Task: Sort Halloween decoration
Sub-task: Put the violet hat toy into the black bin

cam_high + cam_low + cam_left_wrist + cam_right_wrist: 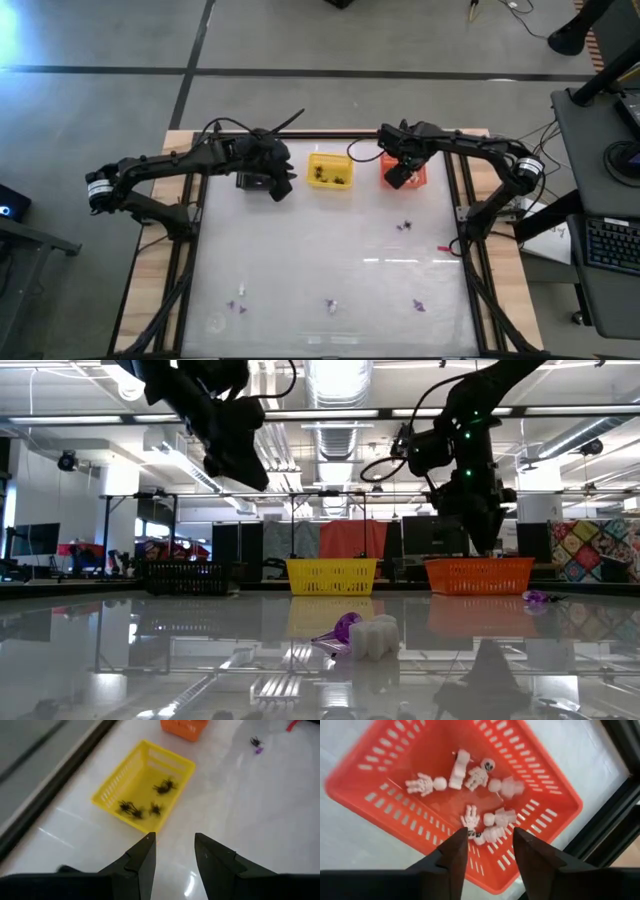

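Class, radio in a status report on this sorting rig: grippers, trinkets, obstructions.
Right gripper open above orange basket, white skeletons inside. Left gripper open, empty, near yellow basket. Purple trinkets unsorted on table. Nothing obstructing.

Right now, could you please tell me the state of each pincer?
Left pincer: open, holding nothing, above the table near the yellow basket.
Right pincer: open, holding nothing, over the orange basket of white skeleton trinkets.

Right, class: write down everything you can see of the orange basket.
The orange basket is a rectangular plastic tray with slotted walls and a solid floor, standing upright at the table's far edge, right of the yellow one. Small white skeleton figures lie loose inside. The right gripper hovers above it, fingers open, touching nothing.
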You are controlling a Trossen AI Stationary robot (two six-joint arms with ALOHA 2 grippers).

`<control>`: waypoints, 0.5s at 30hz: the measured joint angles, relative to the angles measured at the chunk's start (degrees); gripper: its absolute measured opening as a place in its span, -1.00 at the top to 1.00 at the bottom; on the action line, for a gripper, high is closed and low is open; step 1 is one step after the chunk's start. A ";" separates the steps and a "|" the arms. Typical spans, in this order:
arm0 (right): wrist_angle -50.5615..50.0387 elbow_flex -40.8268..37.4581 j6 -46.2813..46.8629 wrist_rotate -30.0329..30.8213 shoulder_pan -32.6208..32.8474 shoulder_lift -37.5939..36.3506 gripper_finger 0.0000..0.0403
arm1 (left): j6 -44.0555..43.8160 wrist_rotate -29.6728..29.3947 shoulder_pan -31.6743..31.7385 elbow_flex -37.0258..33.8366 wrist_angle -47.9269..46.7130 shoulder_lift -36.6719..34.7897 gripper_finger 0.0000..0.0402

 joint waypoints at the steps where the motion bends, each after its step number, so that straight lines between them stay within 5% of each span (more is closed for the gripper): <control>1: -0.13 0.58 0.00 -0.05 0.00 0.00 0.24 | -0.50 1.03 0.00 0.00 -0.55 0.00 0.41; 7: -3.08 5.36 0.48 -2.40 0.02 0.00 0.18 | -2.65 11.07 -0.21 0.00 -5.49 -1.04 0.41; 15: -7.56 7.51 5.92 -14.91 0.95 -0.11 0.21 | -3.31 10.99 -0.37 0.00 -14.15 -2.08 0.41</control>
